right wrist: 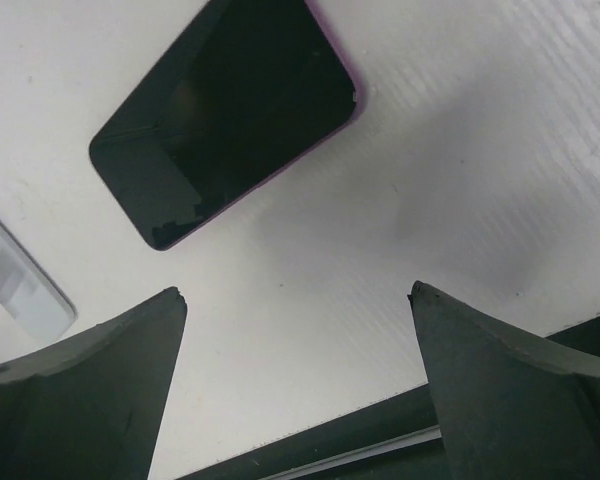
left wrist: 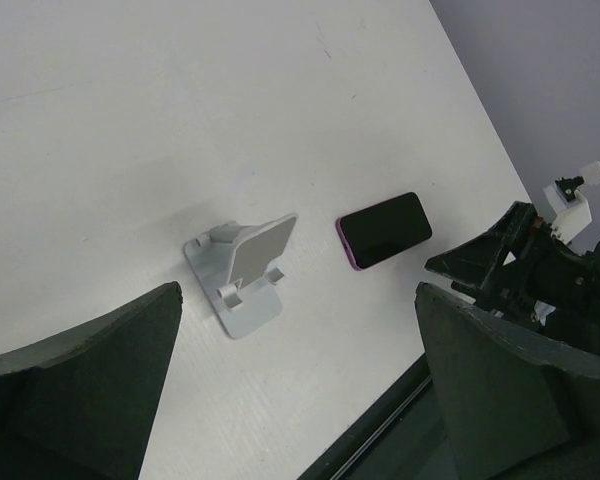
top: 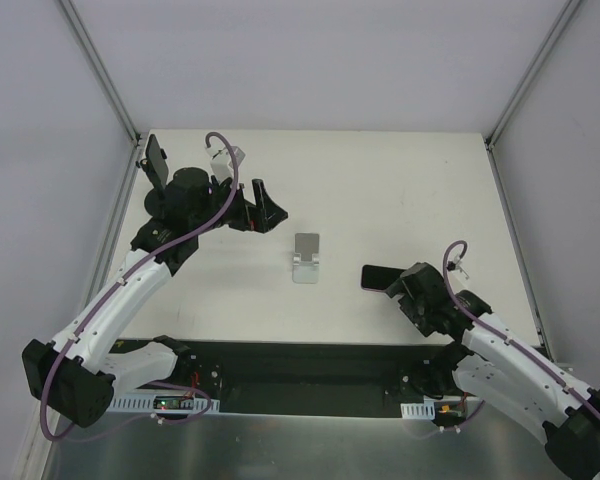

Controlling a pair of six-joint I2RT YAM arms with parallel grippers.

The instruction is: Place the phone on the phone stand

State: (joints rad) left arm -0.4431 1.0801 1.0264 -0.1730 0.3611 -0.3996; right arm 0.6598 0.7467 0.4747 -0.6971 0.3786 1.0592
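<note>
Right wrist showing phone (right wrist: 225, 110) lying flat, thin, stiff, slippery; right gripper (right wrist: 295, 300) hanging wide apart; pinching long edges looking best.

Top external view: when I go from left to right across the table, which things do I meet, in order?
left end effector → phone stand → phone
</note>
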